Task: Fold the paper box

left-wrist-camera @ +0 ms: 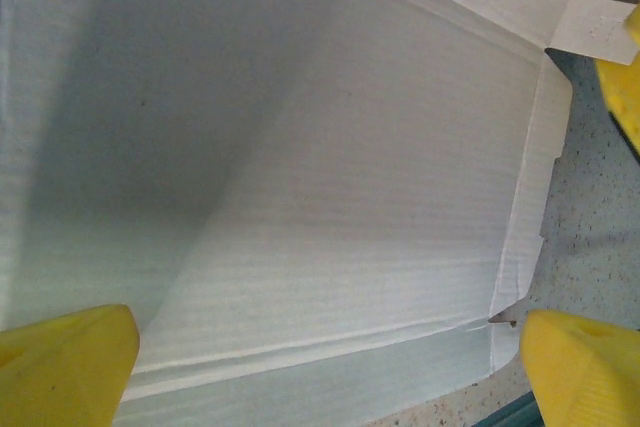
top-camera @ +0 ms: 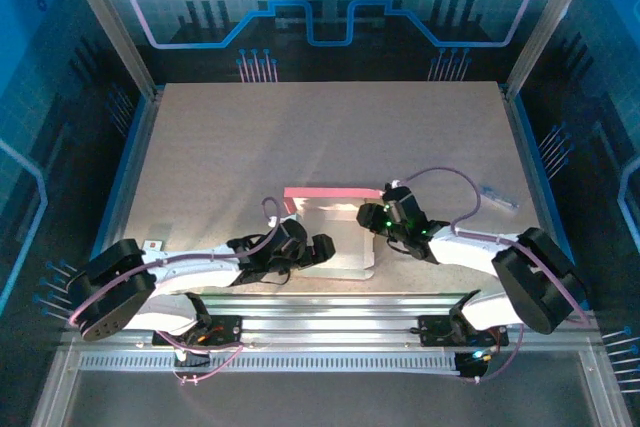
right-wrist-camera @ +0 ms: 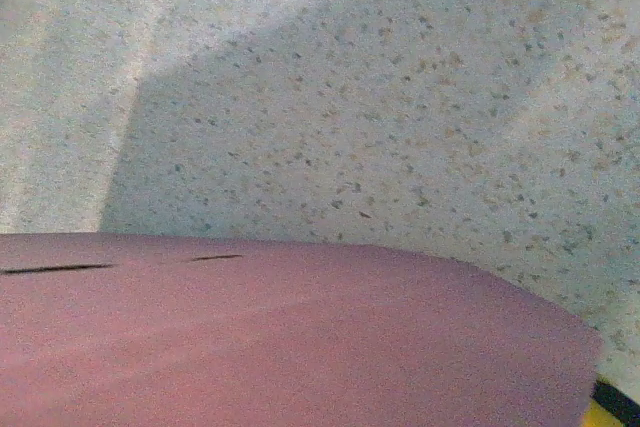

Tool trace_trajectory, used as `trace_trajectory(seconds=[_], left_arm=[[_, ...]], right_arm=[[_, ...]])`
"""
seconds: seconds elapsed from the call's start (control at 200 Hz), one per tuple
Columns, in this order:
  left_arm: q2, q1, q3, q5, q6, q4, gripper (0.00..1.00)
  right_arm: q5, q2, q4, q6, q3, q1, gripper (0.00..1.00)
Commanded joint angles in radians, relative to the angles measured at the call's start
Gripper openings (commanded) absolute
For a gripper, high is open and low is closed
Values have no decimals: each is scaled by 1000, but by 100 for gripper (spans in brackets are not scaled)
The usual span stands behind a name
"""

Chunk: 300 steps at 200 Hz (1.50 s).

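My left hand (top-camera: 318, 250) gapes wide, empty, over the paper box (top-camera: 345, 239); whether my right hand (top-camera: 379, 228) grips its pink flap, I cannot tell.

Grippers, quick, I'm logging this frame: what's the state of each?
Left gripper: open, above the paper box.
Right gripper: at the box's right edge, cannot be told.

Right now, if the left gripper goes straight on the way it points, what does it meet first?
The box: its whitish inner face lies right ahead of the open left gripper, between its fingers. It looks near, though the gap is hard to judge.
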Motion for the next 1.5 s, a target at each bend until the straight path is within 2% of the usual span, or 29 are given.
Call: trace_trajectory(seconds=[0.0, 0.545, 0.72, 0.891, 1.056, 1.216, 1.356, 1.496], left_arm=[[53, -18, 0, 24, -16, -32, 99], [102, -52, 17, 16, -27, -13, 99], [96, -52, 4, 13, -39, -12, 99], [74, -52, -12, 4, -54, -9, 99], [71, -50, 6, 0, -44, -45, 99], [80, -50, 21, 3, -42, -44, 99], [99, -51, 34, 12, -43, -37, 99], [119, -52, 44, 22, -40, -33, 99]], right_arm=[[21, -33, 12, -32, -1, -9, 43], [-54, 75, 70, -41, 24, -6, 43], [-45, 54, 64, -50, 14, -5, 43], [-30, -37, -74, -88, 6, -17, 43], [-120, -190, -201, -141, -27, -80, 45], [-167, -349, -460, -238, 21, -119, 48], [-204, -476, -604, -286, 66, -137, 52], [-238, -483, -700, -326, 177, -156, 57]])
